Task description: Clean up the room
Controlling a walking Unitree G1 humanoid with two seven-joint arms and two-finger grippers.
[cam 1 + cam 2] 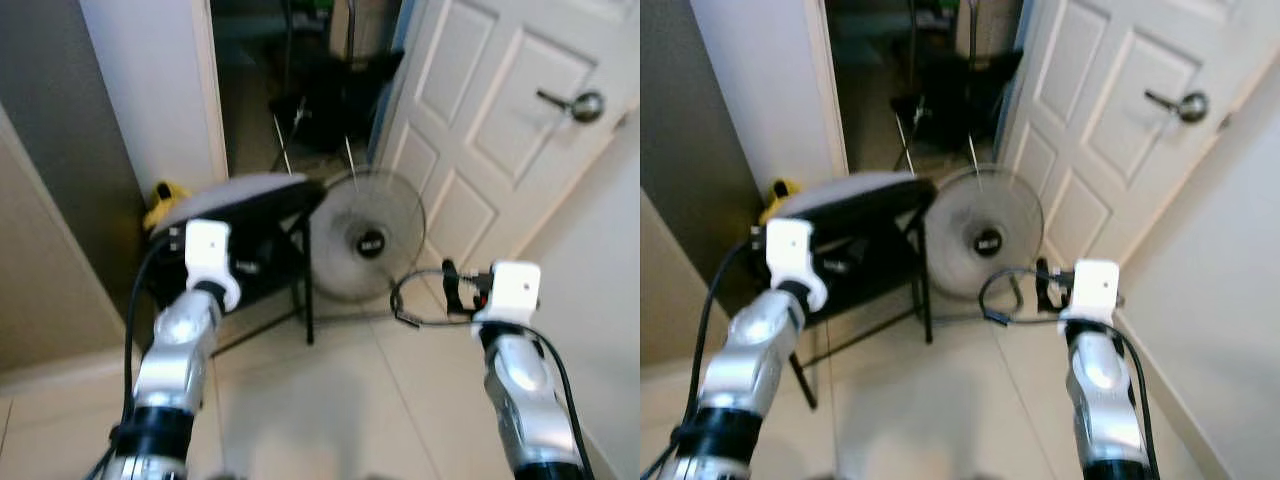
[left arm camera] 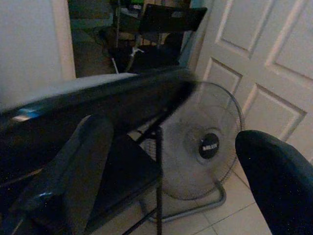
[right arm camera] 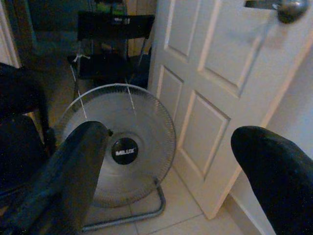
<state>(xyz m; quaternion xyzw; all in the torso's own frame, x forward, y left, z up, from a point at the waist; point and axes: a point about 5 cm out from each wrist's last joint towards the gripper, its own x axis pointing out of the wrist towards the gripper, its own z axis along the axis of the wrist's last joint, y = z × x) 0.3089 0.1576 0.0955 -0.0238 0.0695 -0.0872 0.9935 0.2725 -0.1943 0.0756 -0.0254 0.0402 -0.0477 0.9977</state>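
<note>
Grippers are both raised ahead of the robot over a pale tiled floor (image 1: 330,400). In its wrist view the left gripper (image 2: 176,181) is seen with fingers spread wide, nothing held between them; it is pointed at a black folding chair (image 1: 250,250) whose light grey seat pad is tilted. In its wrist view the right gripper (image 3: 176,176) is likewise seen spread apart and unloaded, aimed at a round floor fan (image 3: 122,152).

The fan (image 1: 368,238) is stood on the tiles on a bent metal foot, just beside the chair's legs and close against a white panelled door (image 1: 500,110), which is swung open. A silver lever handle (image 1: 575,103) is noted on the door. A yellow object (image 1: 165,200), too blurred to identify, is observed on the floor behind the chair near the white door frame. A second black chair (image 3: 115,44) is seen in the dim room beyond the doorway. A black cable loop (image 1: 420,300) is visible beside the right wrist.
</note>
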